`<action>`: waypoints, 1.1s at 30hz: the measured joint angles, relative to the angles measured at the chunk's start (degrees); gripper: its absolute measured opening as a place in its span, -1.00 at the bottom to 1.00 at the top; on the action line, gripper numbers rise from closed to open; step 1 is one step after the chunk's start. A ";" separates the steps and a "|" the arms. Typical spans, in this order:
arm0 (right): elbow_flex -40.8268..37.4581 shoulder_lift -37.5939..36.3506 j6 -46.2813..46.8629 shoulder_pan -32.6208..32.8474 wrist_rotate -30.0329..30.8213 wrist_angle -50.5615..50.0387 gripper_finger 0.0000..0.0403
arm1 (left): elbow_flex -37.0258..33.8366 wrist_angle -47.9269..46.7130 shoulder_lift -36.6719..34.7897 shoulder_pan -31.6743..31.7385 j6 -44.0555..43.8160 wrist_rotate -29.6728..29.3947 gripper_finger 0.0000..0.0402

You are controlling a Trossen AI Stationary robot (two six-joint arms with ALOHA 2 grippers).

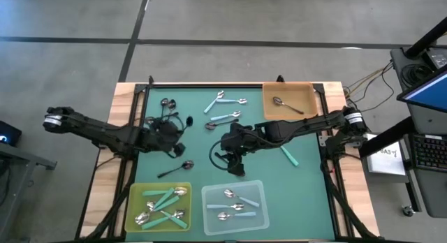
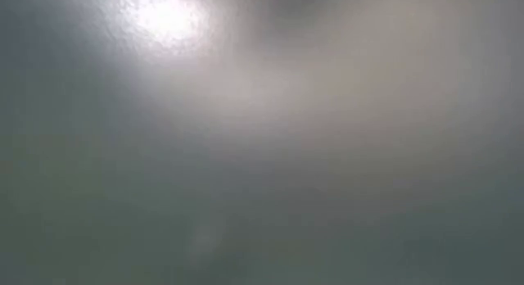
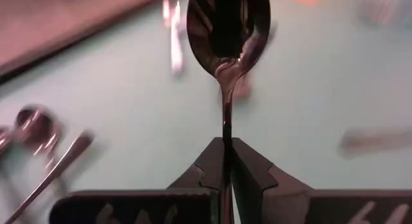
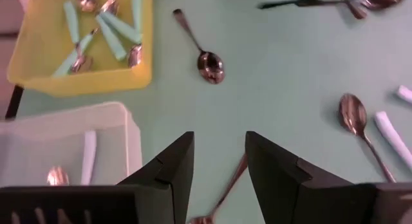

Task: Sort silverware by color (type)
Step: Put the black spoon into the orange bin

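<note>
Table (image 1: 307,173): green mat, spoons scattered across the far half.

Yellow tray (image 1: 136,194): near left, held teal-handled spoons. Clear tray (image 1: 260,214): beside it, light-blue-handled spoons. Orange tray (image 1: 307,93): far right, one black spoon.

Left gripper (image 1: 170,135): left of centre, clenched on a black-handled spoon (image 3: 226,31), pinched edge-on low on its thin handle. Risk, as judged: so narrow a hold could let the spoon pivot or slip during carry, landing short or in the wrong tray.

Right gripper (image 4: 219,161): mid-table, fingers parted, empty, above a spoon (image 4: 222,197) lying between them. Risk: closing off-centre might flick it away.

Loose black spoon (image 1: 176,169): near the yellow tray, unsorted.
</note>
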 joint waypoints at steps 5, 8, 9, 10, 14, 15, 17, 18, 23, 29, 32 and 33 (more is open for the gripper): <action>-0.06 0.00 -4.31 -0.02 1.02 -0.07 -0.36 | -5.81 25.90 -4.55 -0.07 5.39 -1.53 -1.00; -0.07 0.32 -6.31 -0.14 0.95 1.65 -0.36 | -9.95 41.50 -4.64 -0.09 9.72 1.76 -1.00; -0.12 0.37 -7.10 -0.26 1.20 2.70 -0.36 | -11.19 46.20 -4.60 -0.09 10.03 2.19 -1.00; -0.17 0.60 -6.56 -0.28 2.60 4.43 -0.36 | -12.24 50.25 -4.49 -0.09 10.16 2.74 -1.00; -0.09 2.45 0.09 -1.02 14.59 8.01 -0.36 | -14.41 58.11 -3.34 -0.09 10.53 2.84 -1.00; -0.09 2.97 0.91 -1.46 17.53 7.91 -0.36 | -14.23 59.07 -3.06 -0.09 11.18 2.68 -1.00; -0.13 4.23 4.06 -2.57 20.64 8.06 -0.36 | -14.27 60.07 -2.50 -0.07 11.82 1.57 -1.00; -0.15 4.65 5.45 -3.27 19.76 8.84 -0.36 | -14.20 61.13 -1.94 -0.02 11.82 1.16 -1.00; -0.17 6.83 10.08 -5.13 4.41 14.45 -0.36 | -14.20 64.59 0.54 -0.04 11.81 0.04 -1.00; -0.19 7.15 9.38 -5.57 3.71 16.85 -0.36 | -14.22 68.75 5.32 -0.04 10.23 0.05 -1.00; -0.17 7.10 9.22 -5.75 4.61 18.65 -0.36 | -14.22 71.24 7.93 -0.11 9.84 0.07 -1.00; -0.17 7.10 9.15 -5.75 5.04 19.66 -0.36 | -14.22 72.80 8.86 -0.15 9.76 0.09 -1.00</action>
